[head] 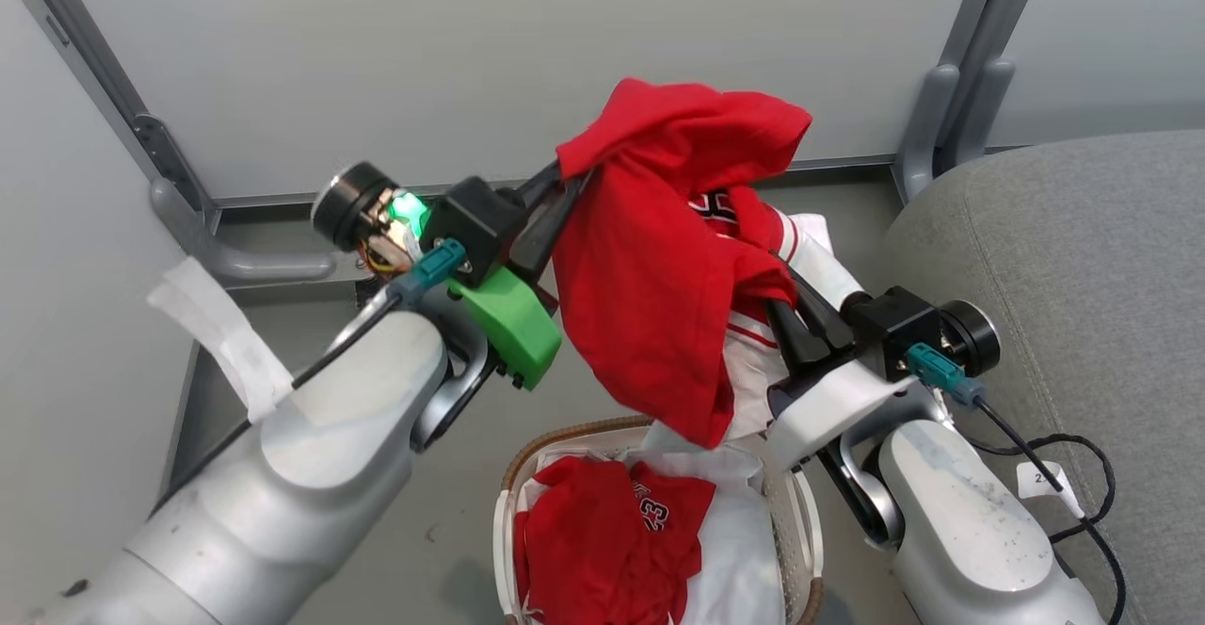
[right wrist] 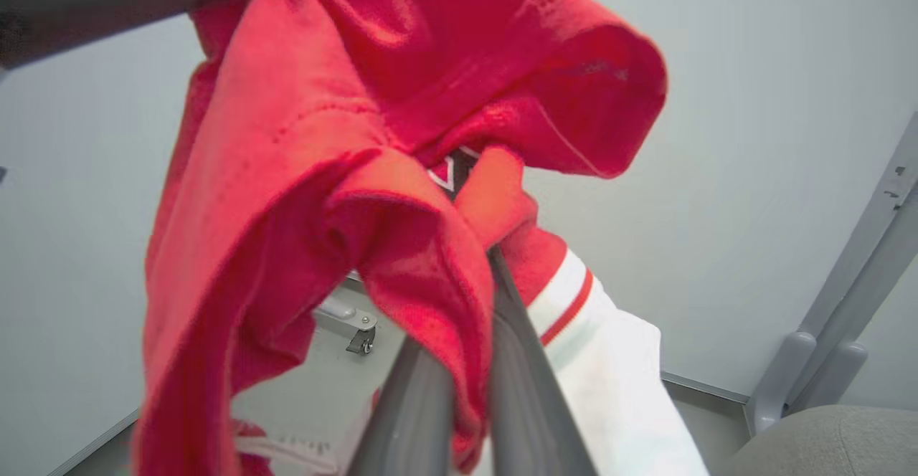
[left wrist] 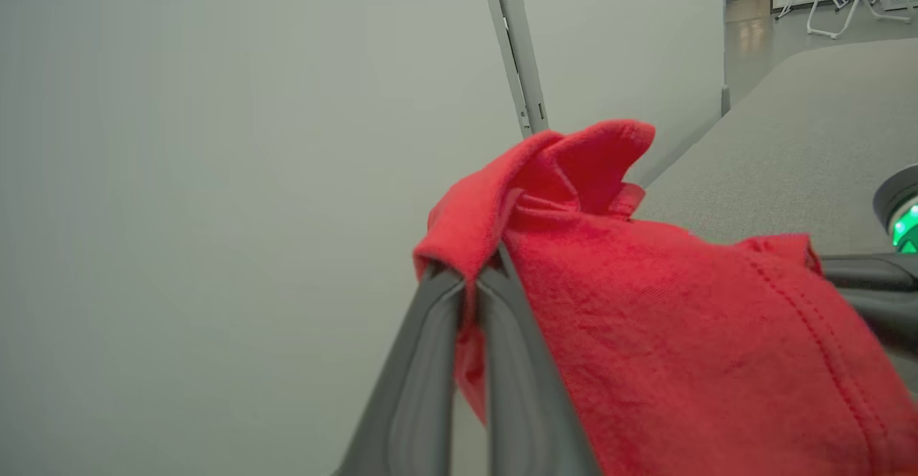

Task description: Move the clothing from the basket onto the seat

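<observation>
Seat point(head: 1083, 258) upholstery, grey and woven, takes up the right side of the scene, with pale wall panels point(head: 471, 60) and a grey post point(head: 951, 107) behind the work area. No clothing lies on the part of it that I can see.

Between the two pale arms a red garment point(head: 659, 296) hangs in the air, bunched at the top and drooping towards the floor. It is above the basket and to the left of the seat, touching neither. A white sleeve point(head: 819, 267) with red stripes shows behind it near the right arm; I can't tell whether it is part of the same piece.

The laundry basket point(head: 565, 437) stands on the floor below, between the arms and just beside the seat. Inside it lie a red jersey point(head: 602, 540) with white numerals and, to its right, a plain white sheet point(head: 744, 550).

The left gripper point(head: 563, 183) points up and to the right, and its dark fingers point(left wrist: 430, 361) are clenched on the top edge of the red garment, cloth pinched between the tips. The right gripper point(head: 789, 310) reaches in from the seat side; its fingers point(right wrist: 523, 390) are drawn together on a fold lower down, red cloth draped over their tips.

A green plastic part point(head: 513, 319) sits at the left wrist, and a white paper tag point(head: 221, 333) is stuck to that forearm.
</observation>
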Controlling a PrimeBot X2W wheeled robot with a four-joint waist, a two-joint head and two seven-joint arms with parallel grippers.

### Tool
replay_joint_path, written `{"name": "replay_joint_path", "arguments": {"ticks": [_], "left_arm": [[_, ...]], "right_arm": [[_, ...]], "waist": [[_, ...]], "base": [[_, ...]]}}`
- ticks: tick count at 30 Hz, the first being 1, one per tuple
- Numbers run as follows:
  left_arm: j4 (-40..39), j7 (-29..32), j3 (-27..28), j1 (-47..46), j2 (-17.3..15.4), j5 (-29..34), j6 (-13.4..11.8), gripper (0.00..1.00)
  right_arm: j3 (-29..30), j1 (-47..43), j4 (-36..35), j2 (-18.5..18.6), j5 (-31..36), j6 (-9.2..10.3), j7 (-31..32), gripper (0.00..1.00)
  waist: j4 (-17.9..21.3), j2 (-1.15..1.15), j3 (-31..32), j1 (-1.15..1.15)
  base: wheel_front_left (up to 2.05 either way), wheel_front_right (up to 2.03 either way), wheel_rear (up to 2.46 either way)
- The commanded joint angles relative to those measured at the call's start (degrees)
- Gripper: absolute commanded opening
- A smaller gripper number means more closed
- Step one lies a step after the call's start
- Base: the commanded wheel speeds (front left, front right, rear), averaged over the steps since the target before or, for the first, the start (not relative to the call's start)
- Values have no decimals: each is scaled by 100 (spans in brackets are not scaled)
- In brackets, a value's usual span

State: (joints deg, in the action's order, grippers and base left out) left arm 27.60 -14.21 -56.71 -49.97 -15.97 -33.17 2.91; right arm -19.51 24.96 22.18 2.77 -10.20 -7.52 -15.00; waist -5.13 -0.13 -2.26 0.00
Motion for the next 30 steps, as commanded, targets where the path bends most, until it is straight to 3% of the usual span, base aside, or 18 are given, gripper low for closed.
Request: {"name": "replay_joint_path", "arguments": {"ticks": [1, 7, 16, 30], "left_arm": [[35, -57, 21, 242, 47, -71, -51, 100], [97, -104, 242, 1013, 293, -203, -121, 100], [-154, -93, 832, 2064, 538, 214, 3, 100], [-81, -95, 1701, 2781, 801, 838, 266, 100]], "right_arm": [[55, -96, -85, 21, -14, 6, -28, 0], [258, -197, -312, 20, 26, 6, -28, 0], [585, -343, -583, 23, 140, 6, -28, 0], [1009, -451, -822, 21, 366, 6, -28, 0]], "waist": [[23, 13, 10, 0], [58, 13, 21, 0], [120, 13, 13, 0], [221, 13, -72, 0]], "base": [[0, 0, 0], [0, 0, 0], [0, 0, 0], [0, 0, 0]]}}
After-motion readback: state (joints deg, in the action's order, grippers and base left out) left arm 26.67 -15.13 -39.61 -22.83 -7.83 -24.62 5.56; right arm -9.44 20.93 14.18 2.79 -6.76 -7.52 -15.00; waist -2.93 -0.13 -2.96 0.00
